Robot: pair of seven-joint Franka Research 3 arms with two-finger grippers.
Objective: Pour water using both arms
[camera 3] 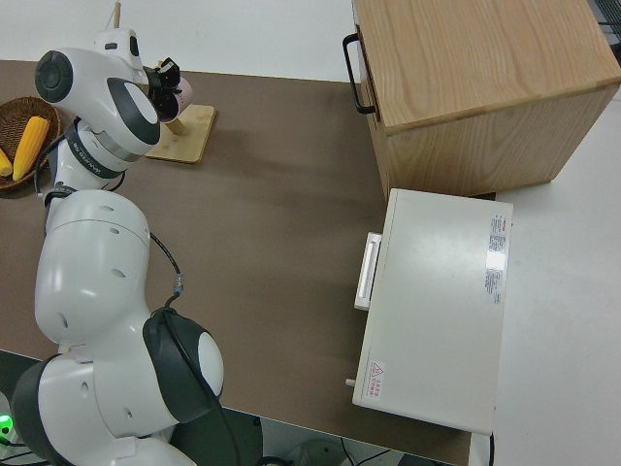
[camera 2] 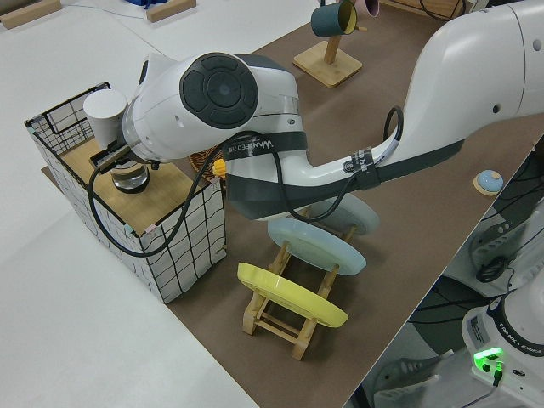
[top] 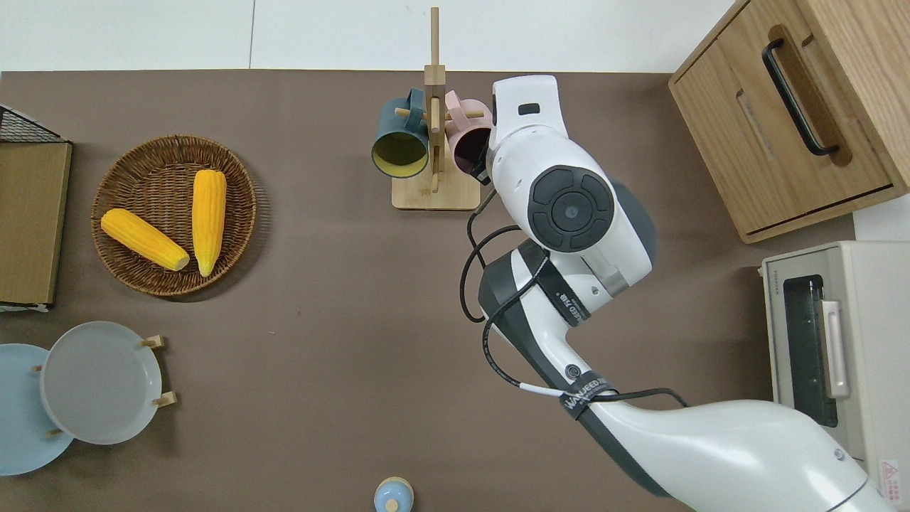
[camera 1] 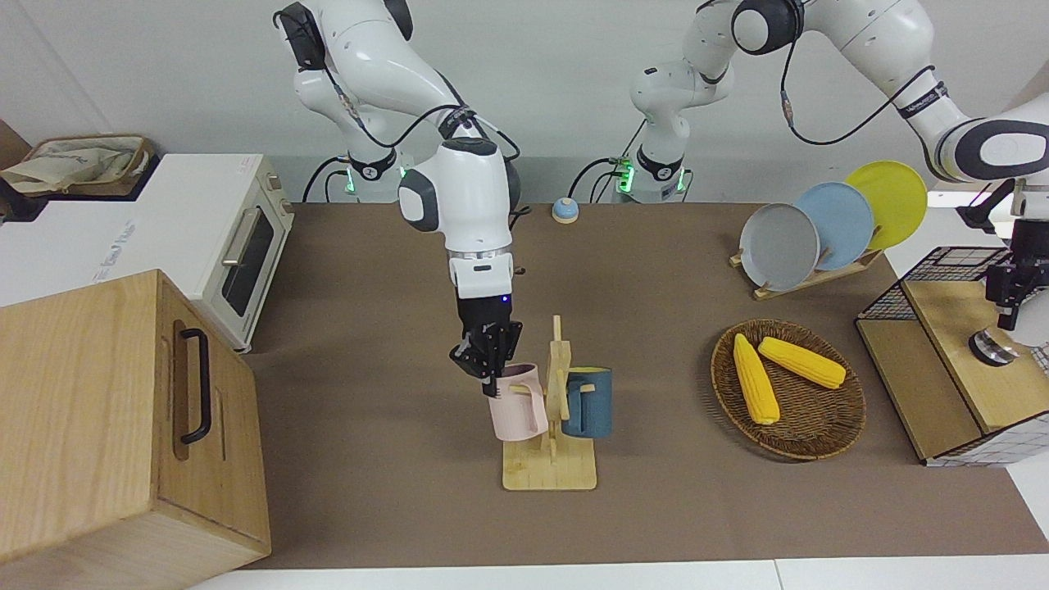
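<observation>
Early days, by the look of things. No pouring done yet, and no mug off its peg so far.

Right hand point(camera 1: 490, 378) down at the rim of the pink mug point(camera 1: 520, 410), which hangs tilted on the wooden mug rack point(camera 1: 549, 475), roughly mid-surface point(camera 1: 393, 410) and toward the edge farthest from the robots. Touching the rim or just about; can't tell whether actually clamped on it or open around it.

Left hand point(camera 1: 1010, 299) over at its own end, right above a small glass pot point(camera 1: 990, 348) sitting on the wooden top of the wire crate point(camera 1: 901, 299). Grip there impossible to make out too.

Left to do, at a guess: get the mug off the rack, lift the pot, bring both together, tip.

Containers:
- pink mug: inside dark and half hidden under the arm from above, looks empty
- blue mug point(camera 1: 588, 406) on the opposite peg: yellowish inside, nothing in it
- glass pot: water or not, can't say
- wicker basket point(camera 1: 844, 410): two corn cobs point(camera 1: 754, 377), lying beside each other
</observation>
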